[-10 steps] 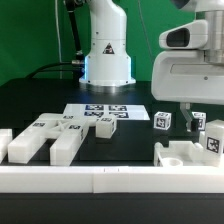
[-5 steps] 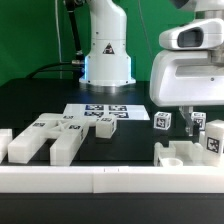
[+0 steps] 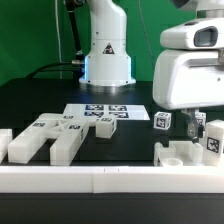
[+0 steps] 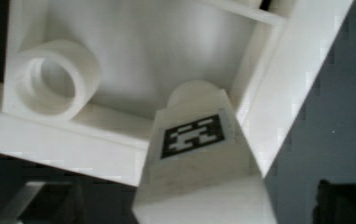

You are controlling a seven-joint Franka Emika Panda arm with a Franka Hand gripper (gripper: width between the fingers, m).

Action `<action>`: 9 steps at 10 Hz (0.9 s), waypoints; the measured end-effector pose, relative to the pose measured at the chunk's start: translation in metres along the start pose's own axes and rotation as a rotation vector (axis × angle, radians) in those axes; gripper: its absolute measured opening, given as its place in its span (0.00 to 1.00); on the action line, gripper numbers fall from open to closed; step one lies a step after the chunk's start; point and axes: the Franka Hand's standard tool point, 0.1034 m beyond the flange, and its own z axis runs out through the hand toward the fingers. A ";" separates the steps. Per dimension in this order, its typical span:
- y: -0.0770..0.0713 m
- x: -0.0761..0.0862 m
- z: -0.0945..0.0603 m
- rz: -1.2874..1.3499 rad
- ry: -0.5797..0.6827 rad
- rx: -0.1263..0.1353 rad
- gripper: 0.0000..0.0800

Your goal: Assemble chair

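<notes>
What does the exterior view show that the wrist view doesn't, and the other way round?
Only the exterior view: the arm's base, the marker board, tagged white chair pieces on the exterior view's left, two small tagged blocks and the long border rail.
Only the wrist view: a close look from above at the round ring moulded into a framed white piece.
Both: that framed piece, and a white bar with a tag sticker, probably the tagged piece on the exterior view's right.
</notes>
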 end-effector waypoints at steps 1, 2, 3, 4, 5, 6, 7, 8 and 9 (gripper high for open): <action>0.000 0.000 0.000 0.006 0.000 0.000 0.81; 0.000 0.000 0.000 0.006 0.000 0.000 0.70; 0.000 0.000 0.000 0.019 0.000 0.000 0.70; 0.000 0.000 0.000 0.030 0.000 0.000 0.48; 0.000 0.000 0.000 0.031 0.000 0.000 0.36; 0.000 0.000 0.000 0.095 0.000 0.001 0.36; 0.000 0.000 0.000 0.159 0.000 0.002 0.36; -0.001 0.000 0.000 0.247 0.000 0.006 0.36; 0.001 0.000 0.000 0.306 0.000 0.012 0.36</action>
